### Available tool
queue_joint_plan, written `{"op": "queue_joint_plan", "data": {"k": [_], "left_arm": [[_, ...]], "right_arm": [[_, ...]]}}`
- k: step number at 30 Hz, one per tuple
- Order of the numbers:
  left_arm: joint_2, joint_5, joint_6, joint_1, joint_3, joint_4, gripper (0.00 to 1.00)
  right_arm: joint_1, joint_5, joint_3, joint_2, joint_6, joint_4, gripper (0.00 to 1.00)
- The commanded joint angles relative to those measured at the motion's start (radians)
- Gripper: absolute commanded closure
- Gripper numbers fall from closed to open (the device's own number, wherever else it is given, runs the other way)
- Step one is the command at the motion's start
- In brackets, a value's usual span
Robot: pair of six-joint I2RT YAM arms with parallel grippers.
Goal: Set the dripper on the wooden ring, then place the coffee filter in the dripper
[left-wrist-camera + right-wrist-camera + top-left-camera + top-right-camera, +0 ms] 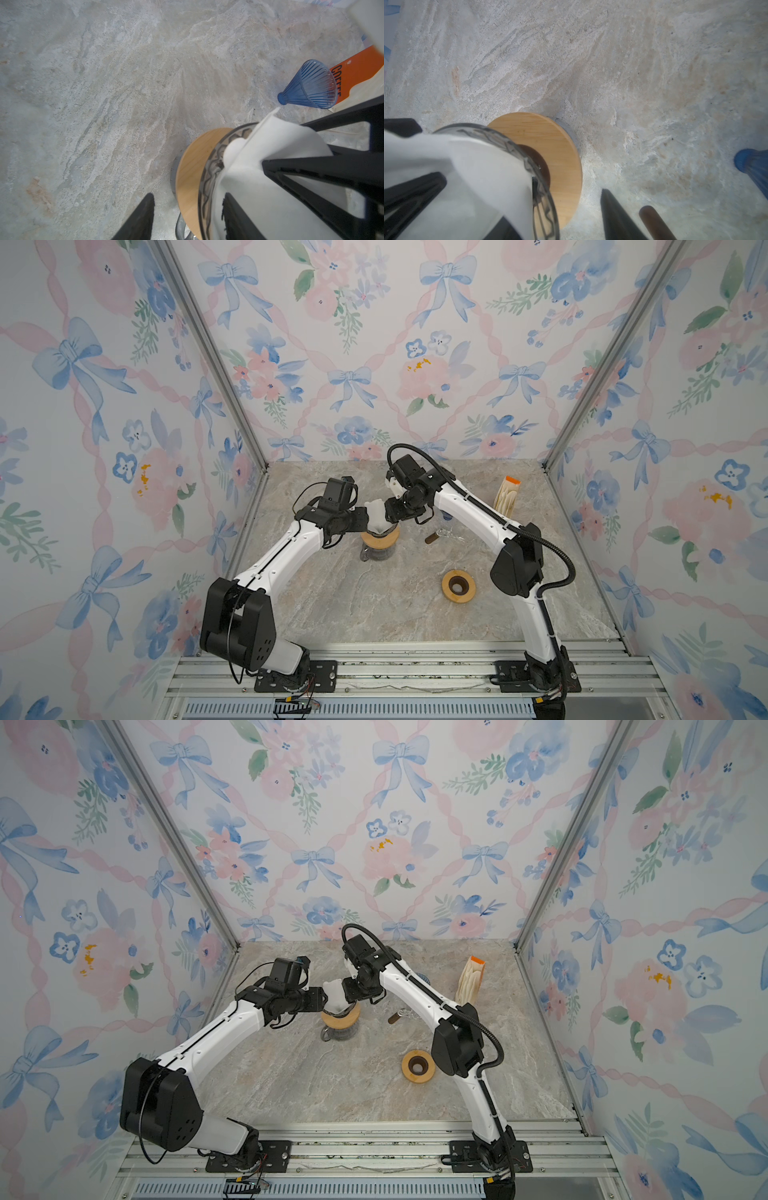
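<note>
Straddling one filter [376, 512] in one dripper [380, 537]: left gripper [189, 195], right gripper [390, 517], part-open, empty. One wood ring [458, 586]: top views only.

You have only one piece of lettering to read. In the left wrist view, the orange pack [358, 68] at the edge of the picture carries black capitals running sideways along its face. They read "COFFE". The first two letters stand clear, while the next three show through the see-through blue cone [307, 87] lying on the worktop in front of it. The rest of the word is hidden. In both top views the same pack [512, 480] is too small to read.
</note>
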Motion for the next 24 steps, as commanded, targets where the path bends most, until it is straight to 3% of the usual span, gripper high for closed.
{"op": "queue_joint_plan", "data": {"k": [1,19,24], "left_arm": [[0.023,-0.009,0.019,0.005,0.009,-0.002,0.46],[-0.001,-0.004,0.015,0.005,0.031,-0.002,0.45],[0.011,-0.004,0.012,0.006,0.021,-0.003,0.45]], "right_arm": [[-0.006,-0.004,0.003,0.022,0.004,0.003,0.43],[-0.006,-0.053,-0.025,-0.057,-0.020,0.071,0.41],[-0.012,-0.027,-0.009,-0.019,-0.004,0.038,0.41]]}}
